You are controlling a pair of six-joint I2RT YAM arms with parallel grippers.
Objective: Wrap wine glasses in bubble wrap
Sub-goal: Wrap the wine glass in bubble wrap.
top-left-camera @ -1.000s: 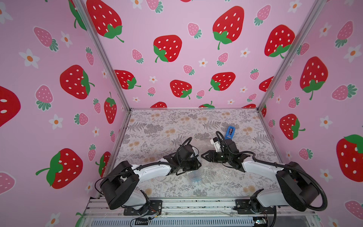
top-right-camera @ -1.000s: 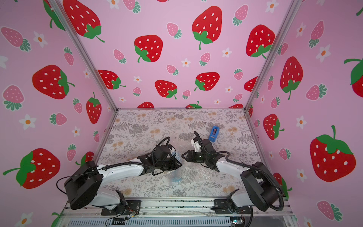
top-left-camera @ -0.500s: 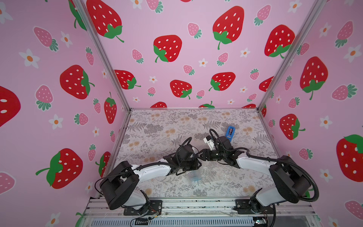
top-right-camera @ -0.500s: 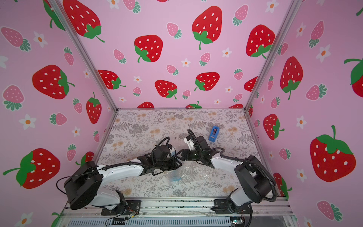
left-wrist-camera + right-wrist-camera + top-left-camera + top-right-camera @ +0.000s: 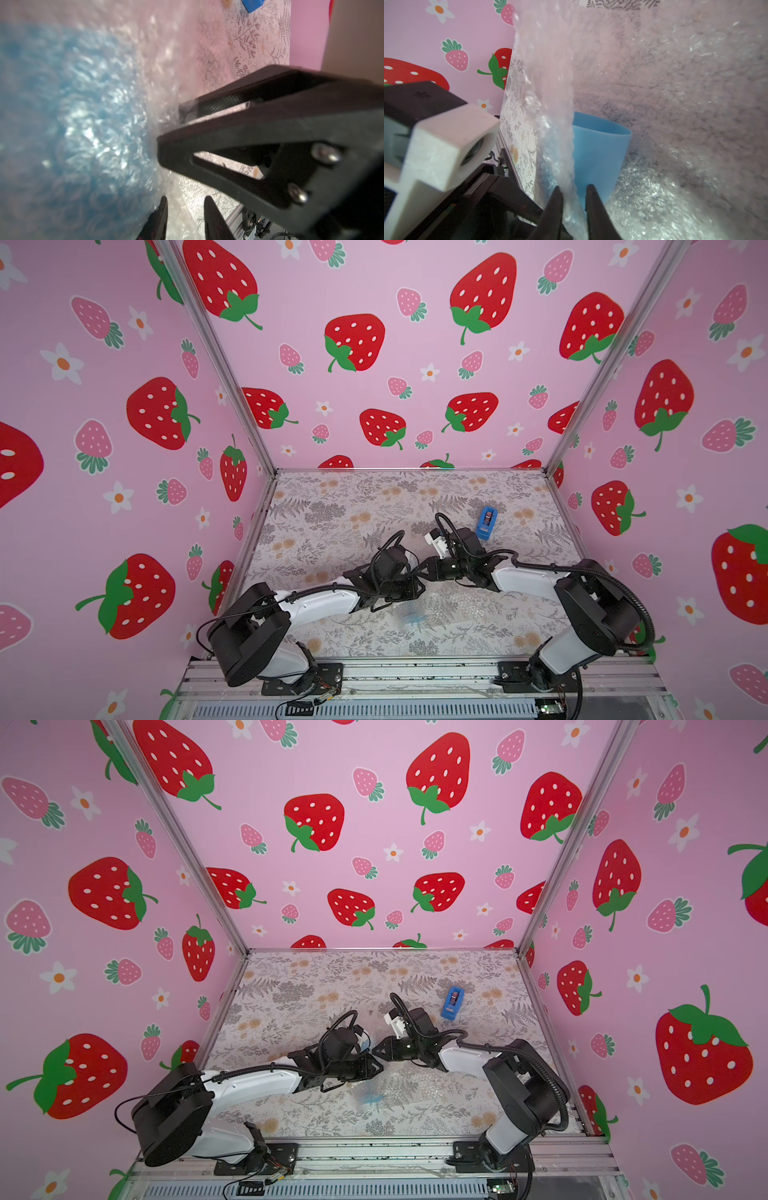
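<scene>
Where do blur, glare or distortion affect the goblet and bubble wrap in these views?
Left wrist view: the goblet is a soft, out-of-focus blue mass behind the glinting bubble wrap; right wrist view: the goblet has a fairly sharp rim, the near wrap blurred and glary; in both top views: the walls splay, wrap barely visible on the table.

Robot lab booth: strawberry-print walls (image 5: 374, 302), aluminium frame (image 5: 218, 360), floral tabletop (image 5: 332, 510)

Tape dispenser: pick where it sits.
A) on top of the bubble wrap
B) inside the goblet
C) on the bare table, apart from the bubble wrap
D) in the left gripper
C: in both top views the tape dispenser sits on the bare table, well apart from the bubble wrap, with nothing gripping it.
</scene>
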